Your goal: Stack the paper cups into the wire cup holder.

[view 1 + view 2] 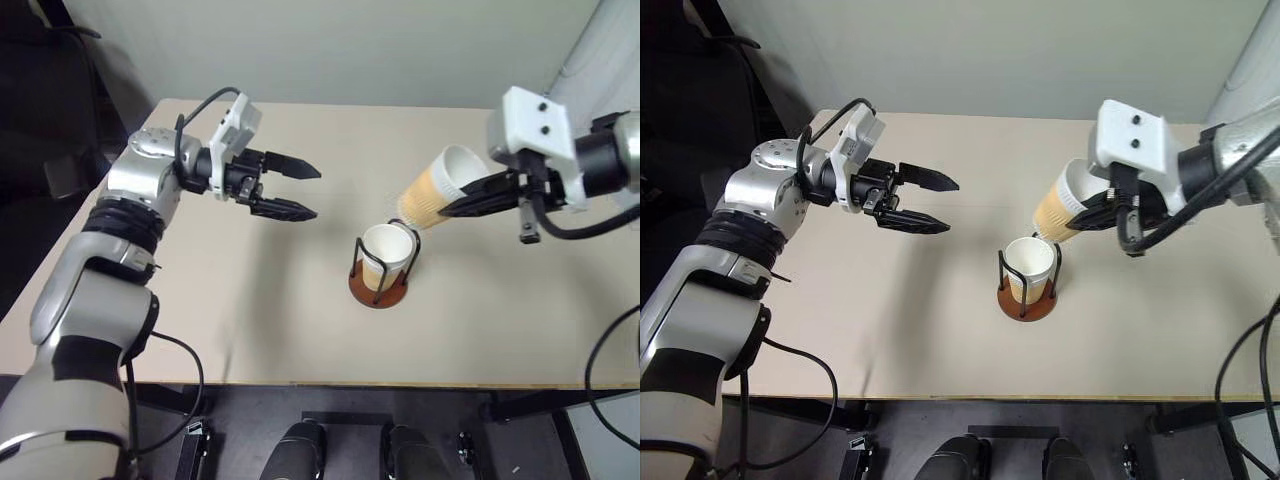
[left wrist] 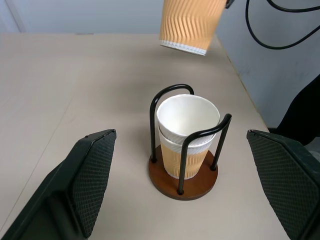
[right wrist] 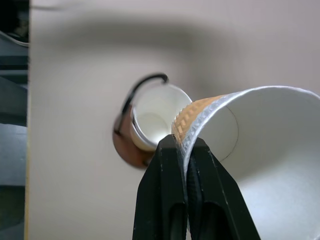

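**Carrying a cup above the holder**

The right gripper (image 3: 186, 150) pinches the rim wall of a tilted paper cup (image 1: 437, 190), held in the air just above and beside the wire cup holder (image 1: 379, 290) on the table (image 1: 250, 320). Nested cups (image 2: 187, 132), apparently two, sit upright inside it. The left gripper (image 1: 300, 190) hovers well apart, jaws spread, empty.

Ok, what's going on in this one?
The robot is stacking paper cups. Its right claw is shut on the rim of one cup, holding it tilted in the air above the wire holder, where two nested cups already sit. The left claw hangs open over the table, holding nothing.
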